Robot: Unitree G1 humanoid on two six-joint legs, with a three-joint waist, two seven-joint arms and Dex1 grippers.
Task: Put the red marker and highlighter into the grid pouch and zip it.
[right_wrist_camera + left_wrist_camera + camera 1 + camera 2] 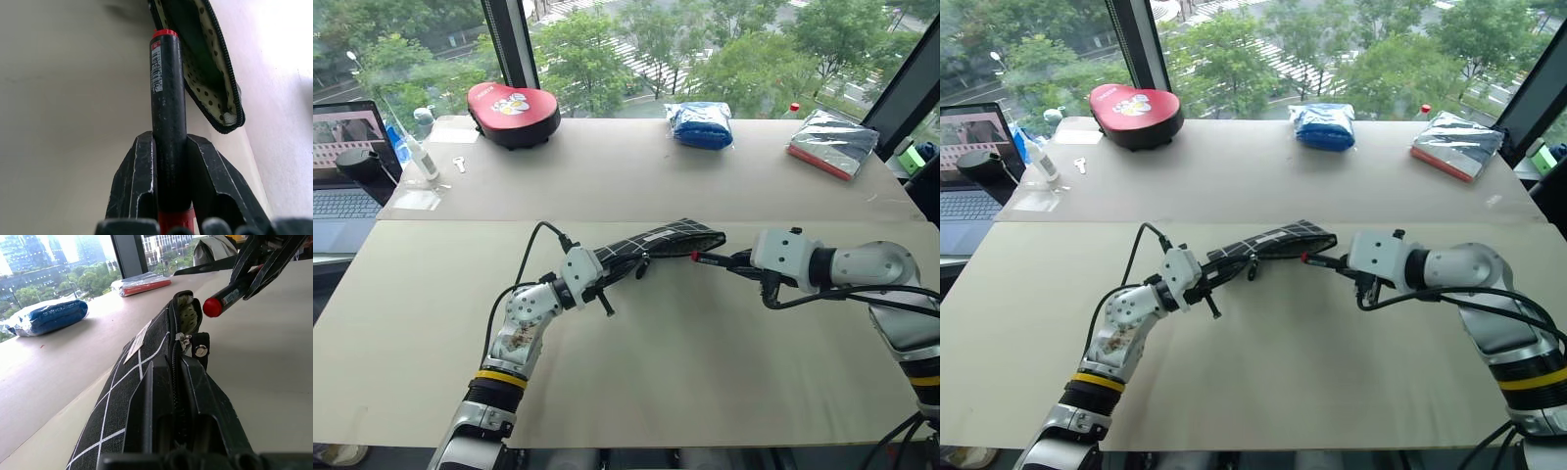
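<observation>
While my left gripper (628, 266) clamps the limp grid pouch (674, 238) behind its open mouth, my right gripper (732, 261) pinches the stiff, slick red marker (225, 297) near its rear end just beside that mouth.

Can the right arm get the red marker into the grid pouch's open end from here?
Probably yes: the red marker in the right tool points at the grid pouch, held up by the left tool, mouth gaping, nothing between.

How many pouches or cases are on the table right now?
2. The grid pouch is held up mid-table by the left end effector; the red case sits at the far left edge by the window. Others may be hidden.
</observation>
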